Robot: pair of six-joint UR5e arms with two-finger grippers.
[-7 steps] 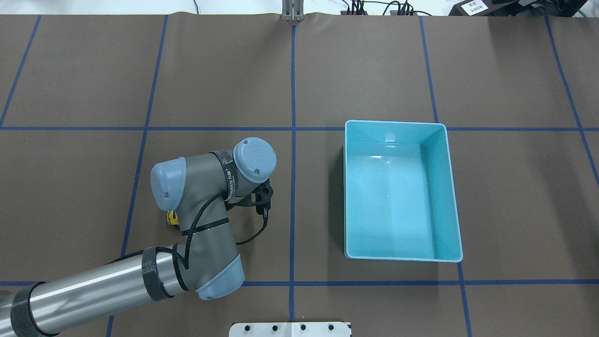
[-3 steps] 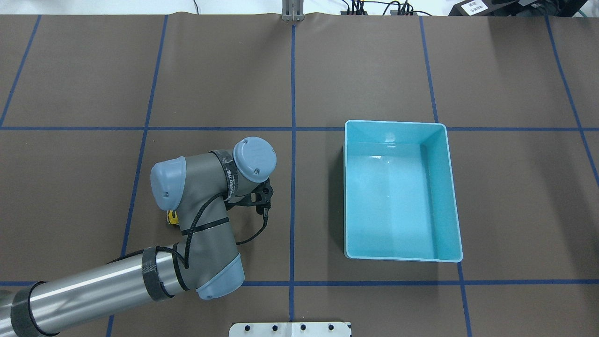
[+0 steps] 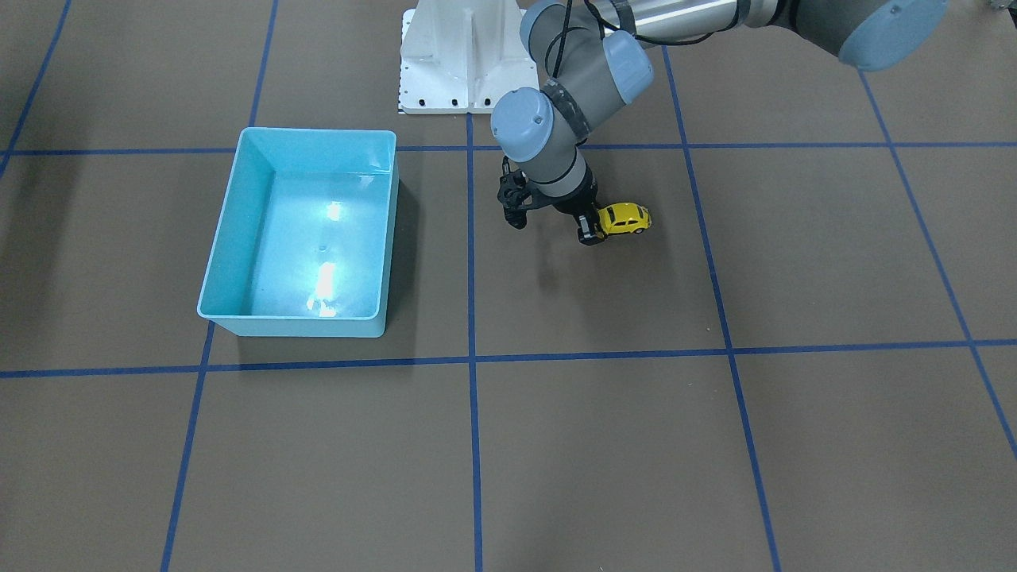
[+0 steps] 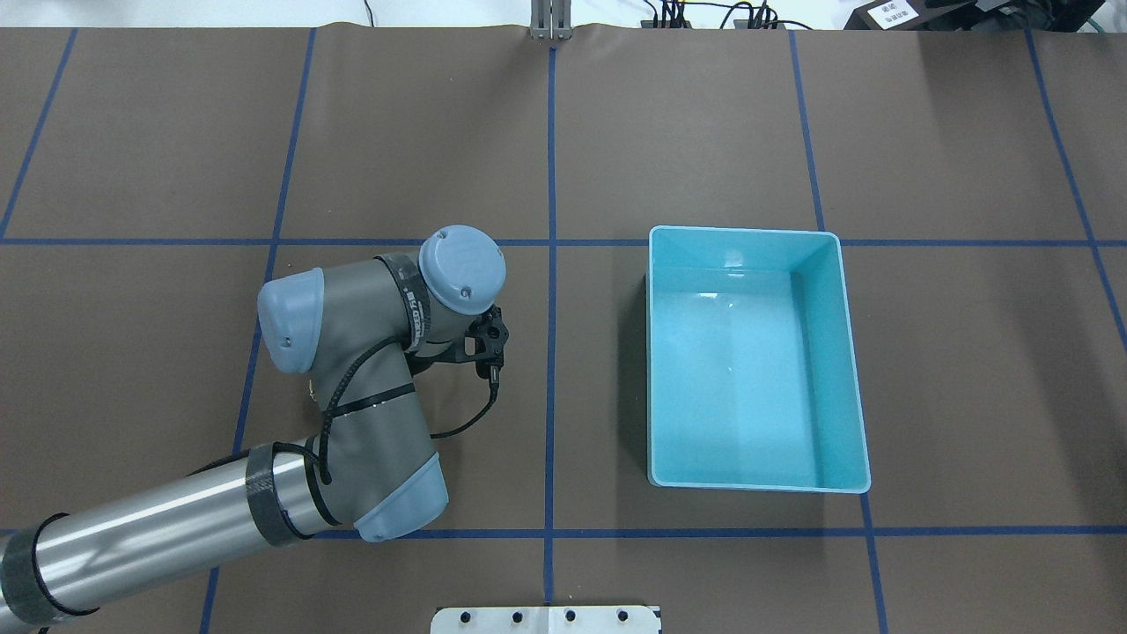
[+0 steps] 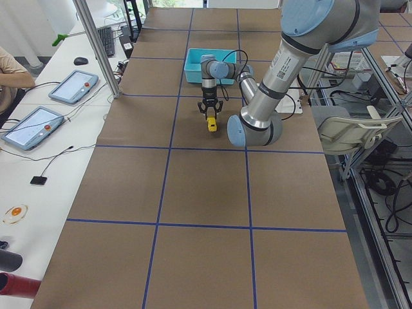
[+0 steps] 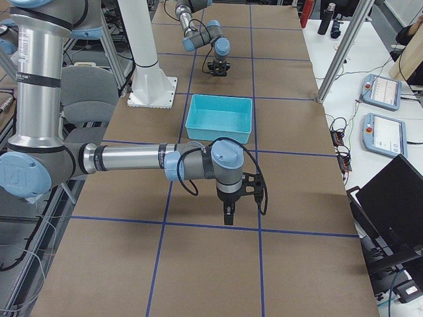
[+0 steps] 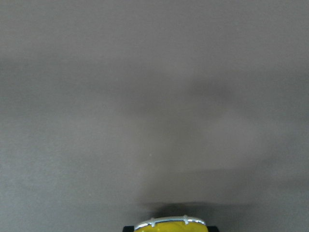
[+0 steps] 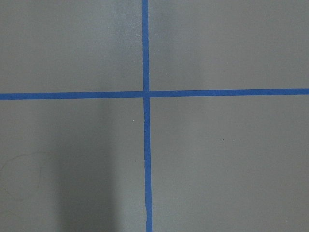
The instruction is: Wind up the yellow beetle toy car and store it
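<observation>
The yellow beetle toy car (image 3: 625, 218) is at table level left of the table's centre line, and it also shows in the exterior left view (image 5: 212, 124). My left gripper (image 3: 594, 229) points down at a slant and is shut on one end of the car. The left wrist view shows only the car's yellow end with its chrome bumper (image 7: 169, 225) at the bottom edge. In the overhead view my left arm (image 4: 370, 352) hides both car and gripper. The light-blue bin (image 4: 744, 231) stands empty to the right. My right gripper (image 6: 228, 216) hangs over bare table; I cannot tell if it is open.
The bin (image 3: 318, 131) is about one grid square from the car. Blue tape lines (image 8: 145, 94) cross the brown table cover. The robot's white base plate (image 3: 469, 48) sits at the near edge. Tablets and cables lie on side benches (image 5: 71, 87).
My left arm has moved away from the robot's base and slightly left. The car, which peeked out beside the wrist before, is now hidden under the arm in the overhead view.
</observation>
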